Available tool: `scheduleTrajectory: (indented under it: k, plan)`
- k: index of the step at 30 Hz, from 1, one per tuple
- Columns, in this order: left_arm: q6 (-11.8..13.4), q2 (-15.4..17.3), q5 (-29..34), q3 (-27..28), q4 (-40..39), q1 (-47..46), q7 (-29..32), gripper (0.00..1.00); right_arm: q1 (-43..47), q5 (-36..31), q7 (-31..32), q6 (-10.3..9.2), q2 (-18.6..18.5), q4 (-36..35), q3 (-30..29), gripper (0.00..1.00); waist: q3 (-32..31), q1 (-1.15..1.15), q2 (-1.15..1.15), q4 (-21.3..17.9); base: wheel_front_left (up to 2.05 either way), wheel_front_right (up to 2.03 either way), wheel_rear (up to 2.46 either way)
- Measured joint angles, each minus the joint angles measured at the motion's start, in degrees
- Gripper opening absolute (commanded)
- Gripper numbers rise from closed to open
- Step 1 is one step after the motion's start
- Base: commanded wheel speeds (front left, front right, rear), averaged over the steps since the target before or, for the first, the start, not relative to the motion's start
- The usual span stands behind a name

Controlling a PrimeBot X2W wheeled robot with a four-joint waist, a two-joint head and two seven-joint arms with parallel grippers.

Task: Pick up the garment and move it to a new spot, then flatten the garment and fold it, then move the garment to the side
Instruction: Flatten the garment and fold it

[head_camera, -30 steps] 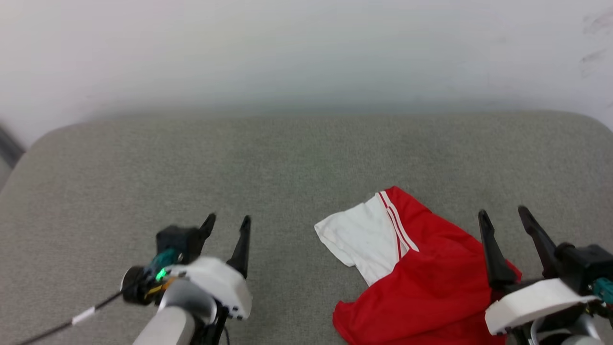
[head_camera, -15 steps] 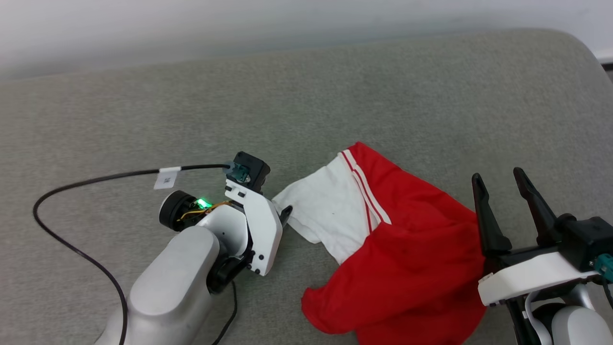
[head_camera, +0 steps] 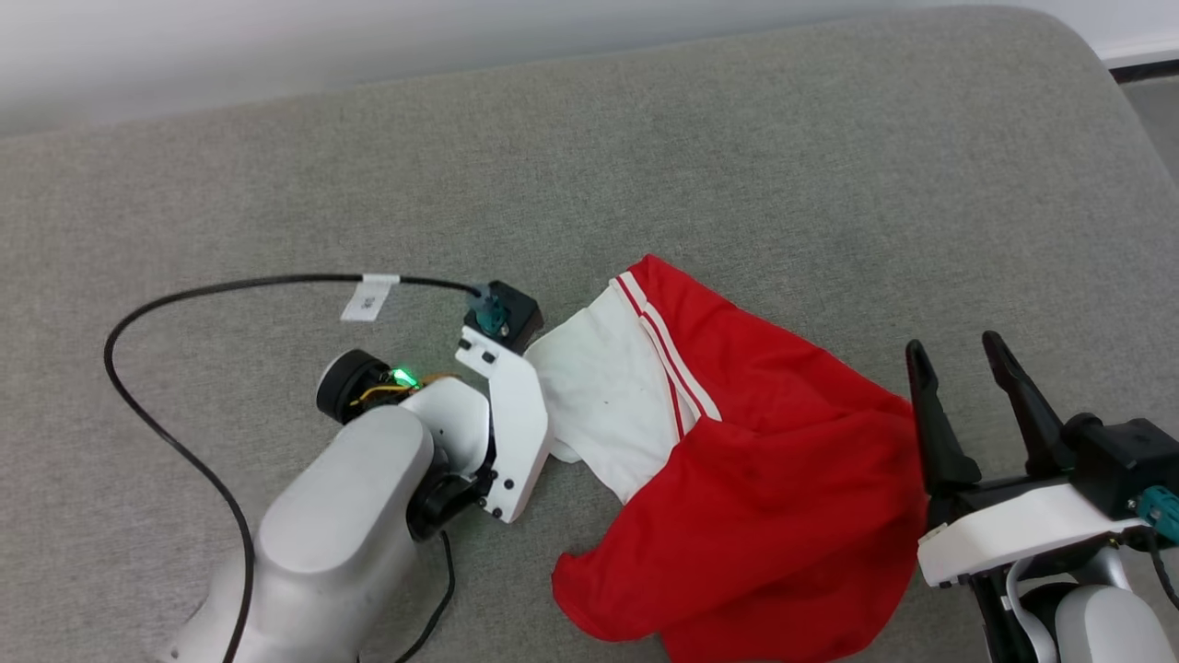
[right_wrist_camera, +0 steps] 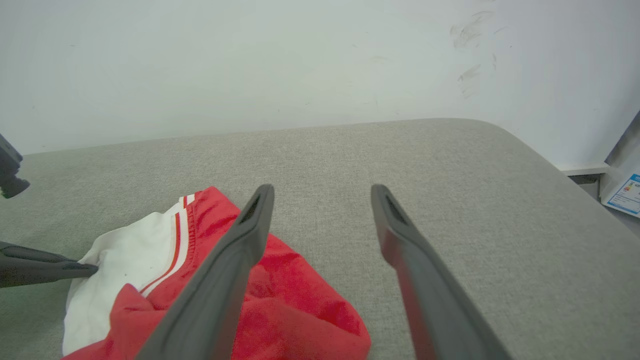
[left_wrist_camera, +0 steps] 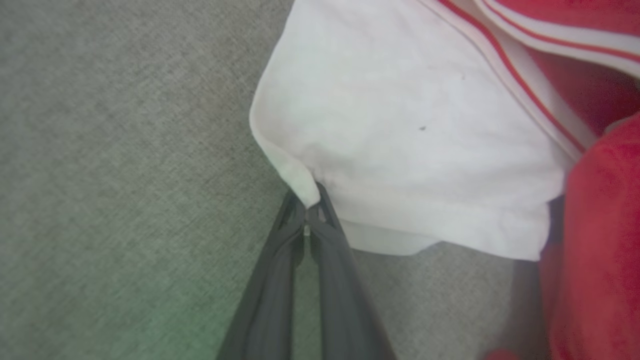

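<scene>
The garment [head_camera: 764, 479] is a crumpled red jersey with a white sleeve [head_camera: 603, 396] edged in red stripes, lying on the grey cushion at centre right. My left gripper [left_wrist_camera: 309, 217] is shut on the white sleeve's edge [left_wrist_camera: 300, 185], its fingertips pinching the fabric. In the head view the left wrist [head_camera: 502, 405] sits right against the sleeve. My right gripper [head_camera: 958, 364] stands open just right of the red cloth, nothing between its fingers [right_wrist_camera: 250, 240], and hovers above the cushion.
A grey fabric cushion [head_camera: 276, 166] carries everything, with a white wall [right_wrist_camera: 250, 65] behind it. A black cable [head_camera: 166, 304] loops left of the left arm. The cushion's rounded right corner [head_camera: 1096, 55] drops to the floor, where a blue label [right_wrist_camera: 625, 195] shows.
The head camera has tilted down. My left arm reached right to the white sleeve and its jaws closed on the edge. The right gripper has stayed open beside the red cloth.
</scene>
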Motion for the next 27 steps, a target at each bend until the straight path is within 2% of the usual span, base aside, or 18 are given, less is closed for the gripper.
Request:
scheduleTrajectory:
  k: [4,9,16,19,20,21,22,27]
  plan:
    - [1.5,0.4,0.4,0.9,-0.3,2.0,-4.5,0.0,0.3,-0.2,0.3,0.0,0.0,0.5,-0.6,1.0,-1.9,0.0,0.0,0.8,0.0,0.0,0.0]
    - [4.5,4.2,0.3,3.8,-4.8,6.0,-8.9,0.0,1.9,-0.7,1.4,0.0,0.0,0.8,-1.6,1.0,-5.3,0.0,0.0,2.6,0.0,0.0,0.0]
    - [11.1,11.8,-2.0,8.7,-15.6,16.7,-9.5,0.0,4.7,-0.9,3.0,0.0,0.0,0.4,-2.6,1.0,-9.5,0.0,0.0,6.3,0.0,0.0,0.0]
    - [13.9,13.1,-4.8,10.5,-17.9,23.6,-8.8,0.0,5.4,-1.1,3.6,0.0,0.0,-0.4,-2.5,1.0,-10.8,0.0,0.0,7.7,0.0,0.0,0.0]
    - [14.6,13.2,-5.9,10.9,-18.1,25.9,-8.7,0.09,5.6,-1.1,3.7,0.0,0.0,-0.7,-2.5,1.0,-11.0,0.0,0.0,8.1,0.0,0.0,0.0]
    - [15.0,13.0,-7.1,11.5,-18.1,27.8,-9.1,0.45,5.7,-1.2,3.9,0.0,0.0,-0.8,-2.4,1.0,-11.3,0.0,0.0,8.3,0.0,0.0,0.0]
    - [15.5,12.7,-7.8,11.8,-18.0,29.2,-9.6,0.98,5.8,-1.2,4.2,0.0,0.0,-1.0,-2.4,1.0,-11.5,0.0,0.0,8.5,0.0,0.0,0.0]
    - [18.2,10.1,-8.2,14.2,-16.7,31.6,-16.8,1.0,6.8,-2.1,5.1,0.0,0.0,-2.0,-2.4,1.0,-12.6,0.0,0.0,9.1,0.0,0.0,0.0]
